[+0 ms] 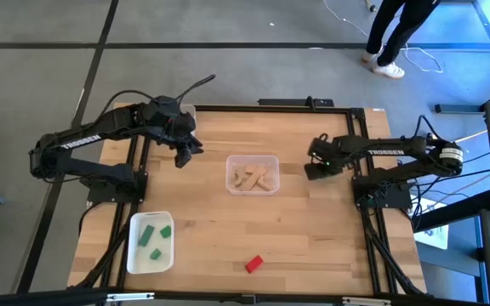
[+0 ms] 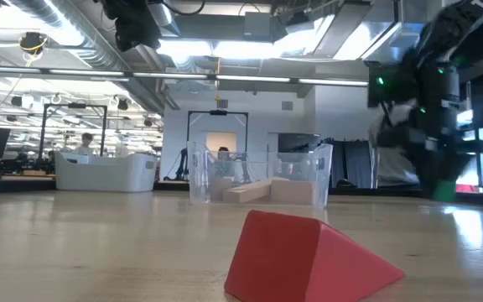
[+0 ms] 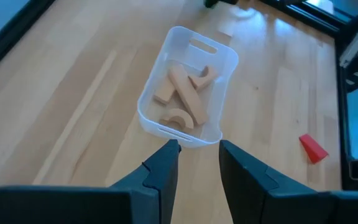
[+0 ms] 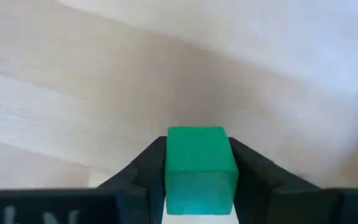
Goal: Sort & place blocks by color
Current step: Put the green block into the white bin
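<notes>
Holding: a green cube sits between the two dark fingers of my right gripper, smooth-faced and square-edged, both fingers pressed against its sides.
Right gripper place: low over the bare wood at the right side of the table, well apart from every tray.
Left gripper: my left gripper hangs high up to the left of the clear bin, fingers a little apart with nothing between them.
Clear bin: a see-through plastic bin with rounded corners and a slot handle, at the middle of the table.
Light-wood blocks: several plain pieces lie jumbled inside the clear bin; I make out a long flat bar, an arch and some short chunks.
White tray: an opaque white tray near the front left corner, glossy and round-cornered.
Green blocks: three painted pieces lie in the white tray.
Red block: a matte red wedge with a sloping face lies alone on the table near the front edge, outside any tray.
Table: pale wood planks with visible grain.
</notes>
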`<state>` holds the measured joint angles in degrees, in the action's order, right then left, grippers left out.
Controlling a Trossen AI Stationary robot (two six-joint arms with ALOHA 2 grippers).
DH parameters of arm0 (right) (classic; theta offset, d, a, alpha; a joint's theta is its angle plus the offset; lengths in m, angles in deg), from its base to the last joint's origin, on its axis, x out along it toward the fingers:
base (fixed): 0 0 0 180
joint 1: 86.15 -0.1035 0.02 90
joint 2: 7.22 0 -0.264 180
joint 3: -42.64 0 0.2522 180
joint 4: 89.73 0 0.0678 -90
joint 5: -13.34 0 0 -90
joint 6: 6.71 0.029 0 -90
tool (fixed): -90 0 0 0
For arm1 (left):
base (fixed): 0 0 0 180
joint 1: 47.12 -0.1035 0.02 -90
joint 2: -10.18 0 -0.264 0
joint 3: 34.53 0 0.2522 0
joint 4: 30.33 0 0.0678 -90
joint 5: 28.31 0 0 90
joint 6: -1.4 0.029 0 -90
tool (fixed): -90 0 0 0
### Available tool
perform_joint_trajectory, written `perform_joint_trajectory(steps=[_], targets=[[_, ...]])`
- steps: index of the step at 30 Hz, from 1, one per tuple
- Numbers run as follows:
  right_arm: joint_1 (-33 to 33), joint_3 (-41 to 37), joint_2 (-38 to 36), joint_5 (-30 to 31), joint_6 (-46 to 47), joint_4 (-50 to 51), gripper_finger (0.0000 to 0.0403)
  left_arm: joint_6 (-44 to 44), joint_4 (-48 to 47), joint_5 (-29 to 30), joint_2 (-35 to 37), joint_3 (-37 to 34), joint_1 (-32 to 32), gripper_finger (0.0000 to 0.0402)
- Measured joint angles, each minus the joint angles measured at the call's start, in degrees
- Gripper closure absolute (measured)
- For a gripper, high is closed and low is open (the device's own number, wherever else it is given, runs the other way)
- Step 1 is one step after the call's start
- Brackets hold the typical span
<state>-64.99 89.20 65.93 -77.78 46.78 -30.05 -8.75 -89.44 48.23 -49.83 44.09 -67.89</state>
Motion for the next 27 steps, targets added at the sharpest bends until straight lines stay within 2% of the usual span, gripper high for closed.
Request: perform_joint_trajectory(steps=[6,11,15,20,27], targets=[[-0.08,9.31,-0.12,8.40,-10.25,-4.99,0.0273,0.08,0.00,2.08,0.00,0.00,0.04,0.0294],[-2.11,16.83,-0.11,16.57,-27.49,-8.95,0.0273,0.53,0.00,3.10,0.00,0.00,0.04,0.0294],[-3.86,20.50,-0.10,21.01,-39.74,-15.25,0.0273,6.95,0.00,6.29,0.00,0.00,0.04,0.0294],[-4.86,21.04,-0.10,19.65,-52.04,-27.11,0.0273,18.53,1.60,11.27,-0.57,0.01,0.07,0.0294],[-4.90,21.11,-0.10,13.84,-57.03,-36.64,0.0273,41.01,11.65,11.94,-4.97,0.04,0.59,0.0294]])
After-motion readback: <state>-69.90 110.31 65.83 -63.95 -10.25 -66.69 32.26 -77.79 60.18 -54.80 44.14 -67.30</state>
